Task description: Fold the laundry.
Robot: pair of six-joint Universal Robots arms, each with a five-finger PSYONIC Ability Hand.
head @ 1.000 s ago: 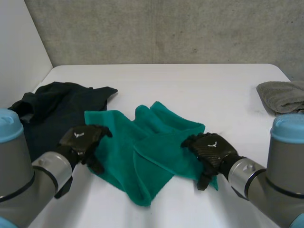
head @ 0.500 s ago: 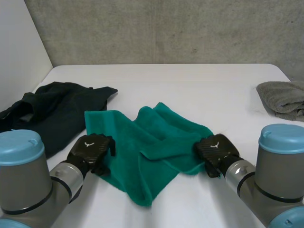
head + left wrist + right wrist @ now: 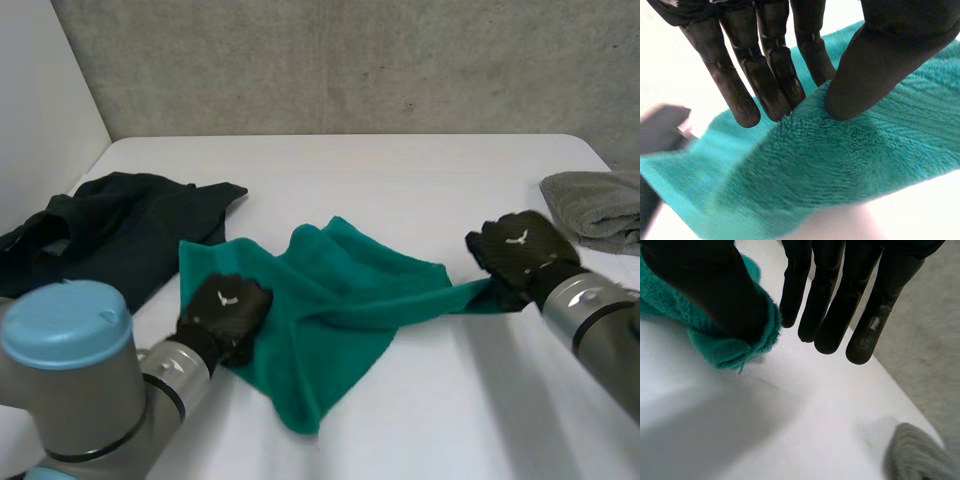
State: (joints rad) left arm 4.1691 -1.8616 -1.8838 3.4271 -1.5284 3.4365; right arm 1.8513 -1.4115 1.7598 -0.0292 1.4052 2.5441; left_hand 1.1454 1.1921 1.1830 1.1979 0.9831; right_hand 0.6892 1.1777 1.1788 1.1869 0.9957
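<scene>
Teal terry towel [image 3: 330, 290], rumpled on white desk [image 3: 400, 190]. Left hand [image 3: 225, 318] fingers [image 3: 770, 85] pinch its edge against the thumb. Right hand [image 3: 515, 255] fingers [image 3: 830, 315] clamp its corner.

Pinches with the left hand [image 3: 771, 55] a raised fold of the green terry towel [image 3: 840, 165]: thumb [image 3: 875, 65] pressed onto its top, straight fingers [image 3: 730, 75] behind its edge. Under the palm, more towel over the white table [image 3: 670, 75]. Beside the fingertips, a dark blurred shape [image 3: 660, 130], unidentifiable.
</scene>
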